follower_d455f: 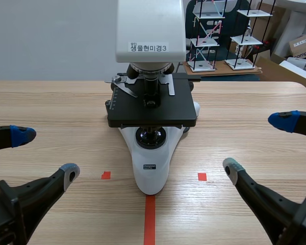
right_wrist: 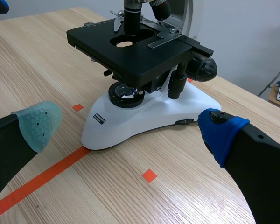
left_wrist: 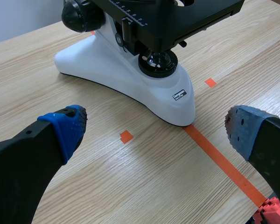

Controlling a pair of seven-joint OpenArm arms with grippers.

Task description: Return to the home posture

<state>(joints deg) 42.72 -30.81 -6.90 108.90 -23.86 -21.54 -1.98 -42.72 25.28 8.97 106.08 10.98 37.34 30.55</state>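
Left gripper (follower_d455f: 46,153), right gripper (follower_d455f: 257,144): wide open, empty, by the wooden tabletop's (follower_d455f: 51,102) front edge. Swinging inward, I'd clip the white-and-black metal microscope (follower_d455f: 151,102).

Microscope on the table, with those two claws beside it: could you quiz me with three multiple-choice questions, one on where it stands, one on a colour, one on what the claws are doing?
1. Where does the microscope stand?
A. Lifted by one arm
B. On the table, between the left gripper and the right gripper
C. On a shelf behind the table

2. What colour is its base?
A. White
B. Red
C. Green

3. How do the grippers stand?
A. Both shut
B. One shut on the microscope
C. Both open, holding nothing

Answers: 1 B, it rests on the wood with a gripper at each side; 2 A, the foot under the black stage is white; 3 C, each wrist view shows its gripper spread wide, gripping nothing.
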